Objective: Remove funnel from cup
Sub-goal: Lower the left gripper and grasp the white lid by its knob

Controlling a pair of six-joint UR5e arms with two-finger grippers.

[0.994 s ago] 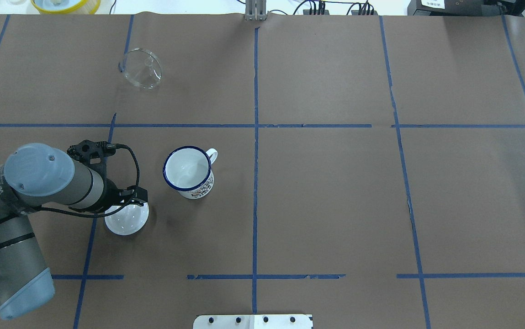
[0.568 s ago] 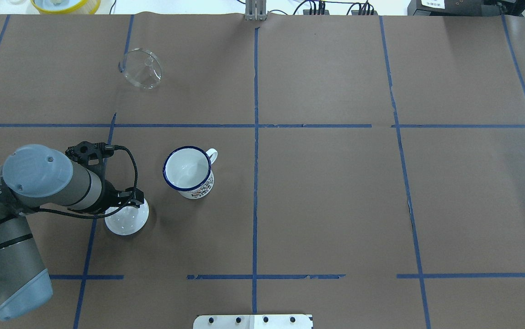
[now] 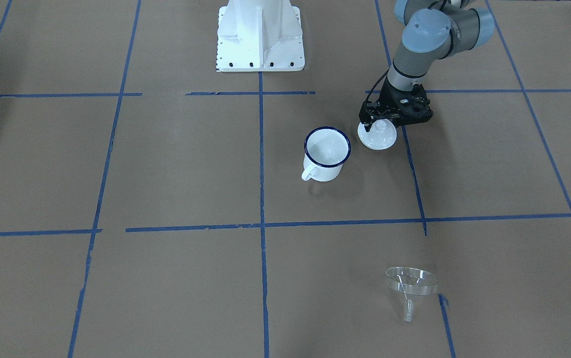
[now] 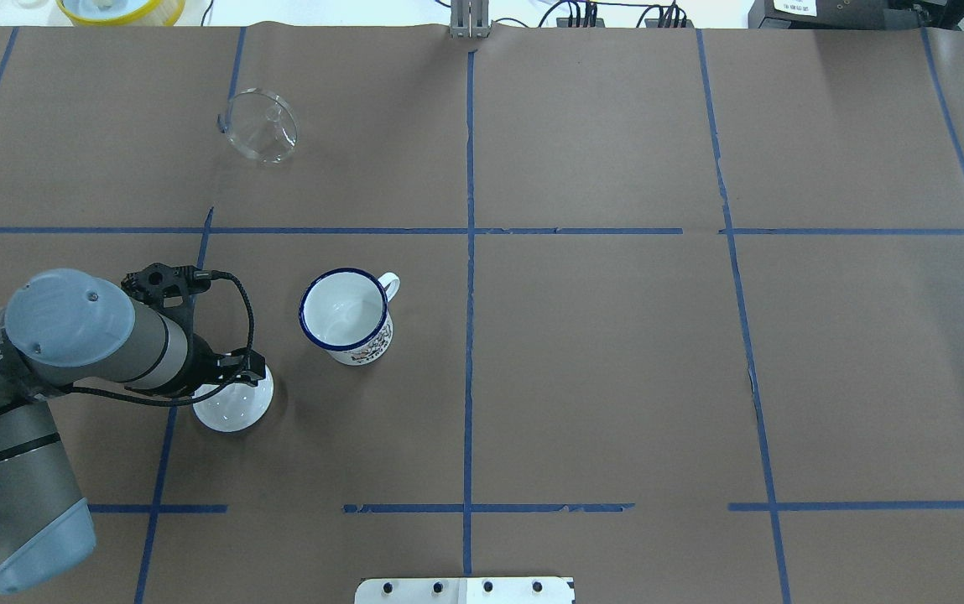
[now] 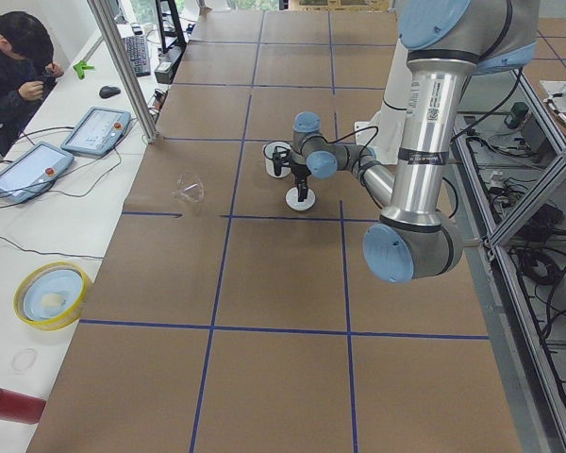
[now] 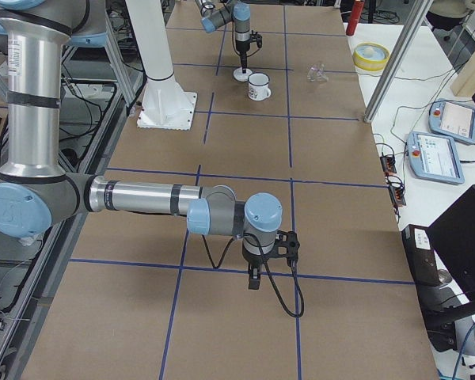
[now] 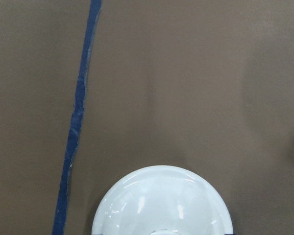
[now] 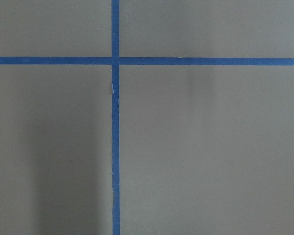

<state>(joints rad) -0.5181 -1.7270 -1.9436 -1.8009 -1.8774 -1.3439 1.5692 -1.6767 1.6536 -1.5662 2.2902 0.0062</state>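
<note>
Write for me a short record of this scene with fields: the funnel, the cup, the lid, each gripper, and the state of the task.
funnel: lies tilted on the table, far from the cup, not in it
cup: upright, nothing inside
lid: white, knob up, on the table at the cup's side toward the robot's left, apart from it
left gripper: at the lid's knob; open
right gripper: points down over bare table, far from these things; open
task state: funnel already out of the cup
</note>
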